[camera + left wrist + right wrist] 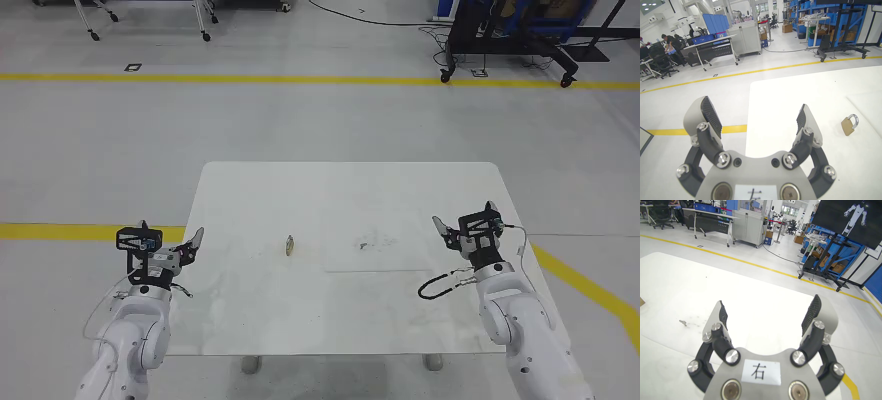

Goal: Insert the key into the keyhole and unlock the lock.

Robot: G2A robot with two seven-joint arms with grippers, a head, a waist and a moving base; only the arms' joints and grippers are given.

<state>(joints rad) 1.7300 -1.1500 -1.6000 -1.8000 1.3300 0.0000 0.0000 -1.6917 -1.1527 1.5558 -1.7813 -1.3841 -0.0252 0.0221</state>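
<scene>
Top view: the left gripper and the right gripper sit at opposite edges of the table, both with jaws spread and holding nothing. The lock lies between the two sets of jaws, nearer the left pair. The key lies between the lock and the right jaws, well apart from both. Left wrist view: the jaws stand released, straddling the table edge. The lock lies ahead of them and off toward the other arm, outside their line. Its keyhole cannot be made out. Right wrist view: the jaws are released and empty. The key lies flat ahead of them and off toward the lock side. Risks, as judged: the key is thin and lies flat on the surface, so the pads may skid over it or nip it askew, and a crooked hold would jam at the keyhole. The lock is loose, so unless the left jaws pin it firmly, an inserting push would slide or twist it away.
</scene>
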